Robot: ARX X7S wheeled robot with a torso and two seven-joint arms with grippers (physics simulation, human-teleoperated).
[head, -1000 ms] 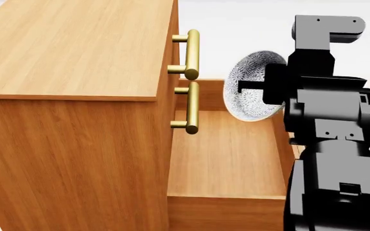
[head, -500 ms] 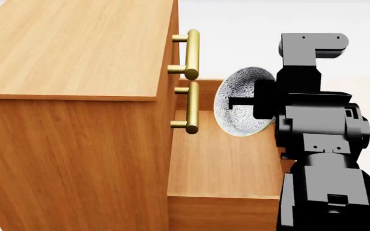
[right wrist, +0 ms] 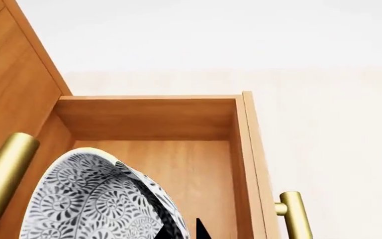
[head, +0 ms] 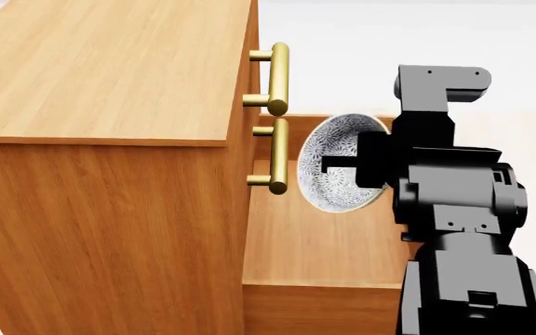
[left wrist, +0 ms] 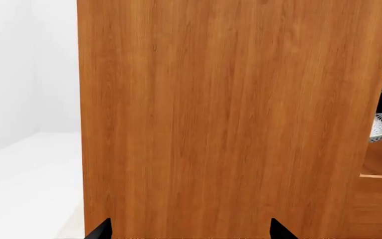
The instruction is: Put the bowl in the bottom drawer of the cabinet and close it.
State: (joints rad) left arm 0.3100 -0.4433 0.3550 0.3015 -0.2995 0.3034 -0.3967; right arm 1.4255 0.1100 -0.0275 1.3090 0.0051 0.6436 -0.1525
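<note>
The bowl (head: 331,190), white with a blue-grey floral pattern, hangs tipped on its side above the open bottom drawer (head: 329,241), its mouth facing the cabinet (head: 109,77). My right gripper (head: 329,164) is shut on the bowl's rim, one finger inside the bowl. The right wrist view has the bowl (right wrist: 91,199) close up over the drawer's floor (right wrist: 177,154), clamped by the right gripper (right wrist: 181,233). My left gripper (left wrist: 189,231) is open, facing the cabinet's side panel (left wrist: 224,114). It holds nothing.
Two brass bar handles (head: 278,77) (head: 276,157) of the shut upper drawers stick out just left of the bowl. The bottom drawer's own brass handle (right wrist: 294,214) shows beyond its front wall. Pale floor surrounds the cabinet.
My right arm has carried the bowl leftward and a little lower, closer to the upper drawers' handles and further over the open drawer. The drawer has not moved.
</note>
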